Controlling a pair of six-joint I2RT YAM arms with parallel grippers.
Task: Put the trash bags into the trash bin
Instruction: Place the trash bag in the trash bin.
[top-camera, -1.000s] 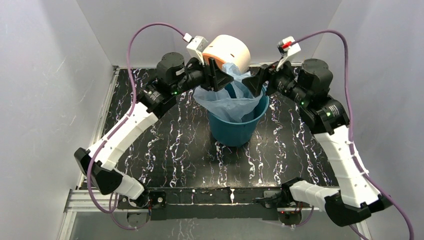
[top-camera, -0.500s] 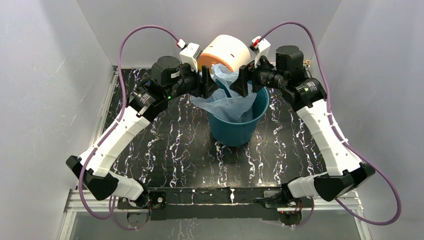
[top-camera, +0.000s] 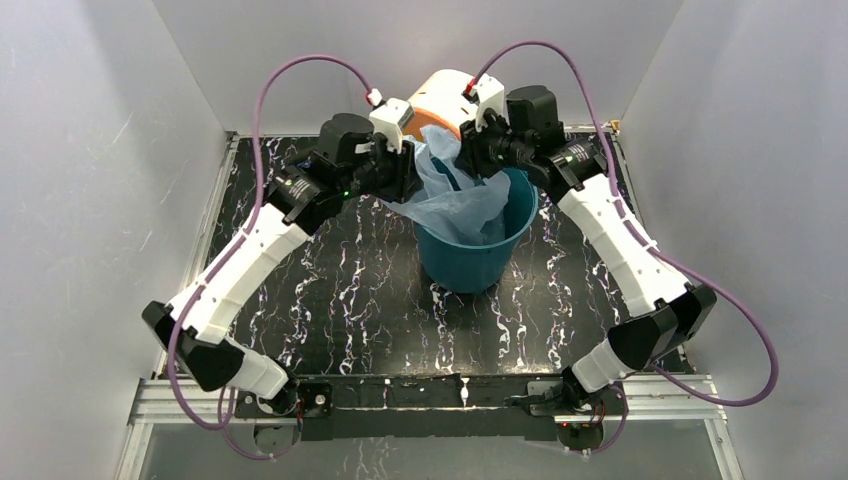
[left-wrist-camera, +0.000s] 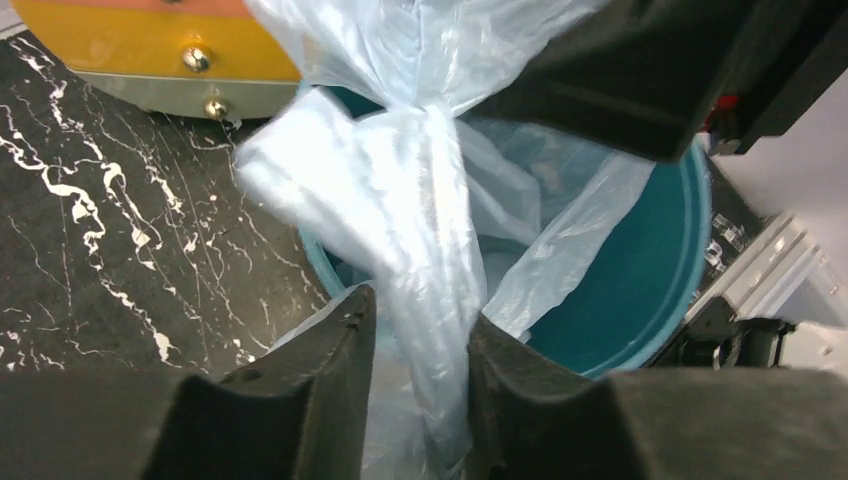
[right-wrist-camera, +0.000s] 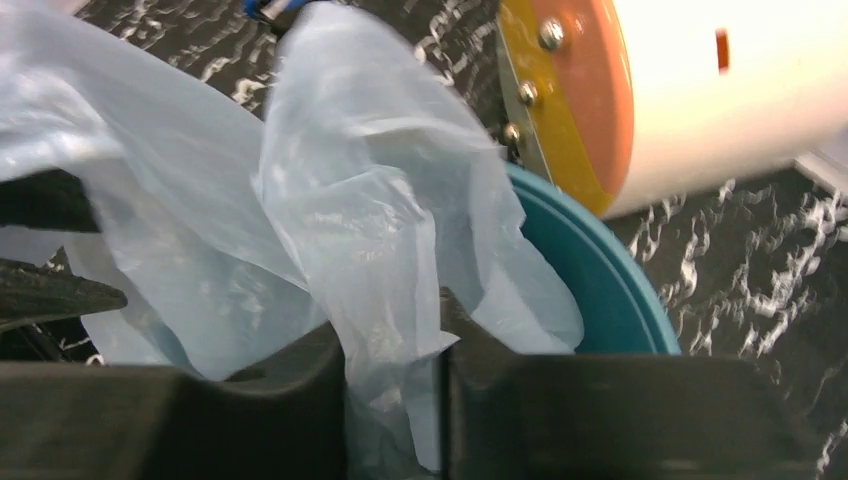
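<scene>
The light-blue translucent trash bag (top-camera: 455, 205) hangs half inside the teal trash bin (top-camera: 470, 260), its upper part bunched above the rim. My left gripper (top-camera: 405, 172) is at the bag's left side. In the left wrist view the bag (left-wrist-camera: 400, 180) fills the gap of that gripper (left-wrist-camera: 418, 315), which is shut on it over the bin (left-wrist-camera: 640, 280). My right gripper (top-camera: 470, 158) is at the bag's upper right. The right wrist view shows a fold of the bag (right-wrist-camera: 350, 180) pinched in that gripper (right-wrist-camera: 392, 320), beside the bin's rim (right-wrist-camera: 600, 290).
A cream-and-orange drum (top-camera: 445, 92) lies on its side just behind the bin, close to both wrists; the left wrist view shows its orange end (left-wrist-camera: 150, 40) and the right wrist view its side (right-wrist-camera: 700, 90). White walls enclose the black marbled table (top-camera: 340, 290).
Both grippers have moved left and down to the bag above the bin's far rim and closed on it. The right arm swung left; the bag's top is more gathered.
</scene>
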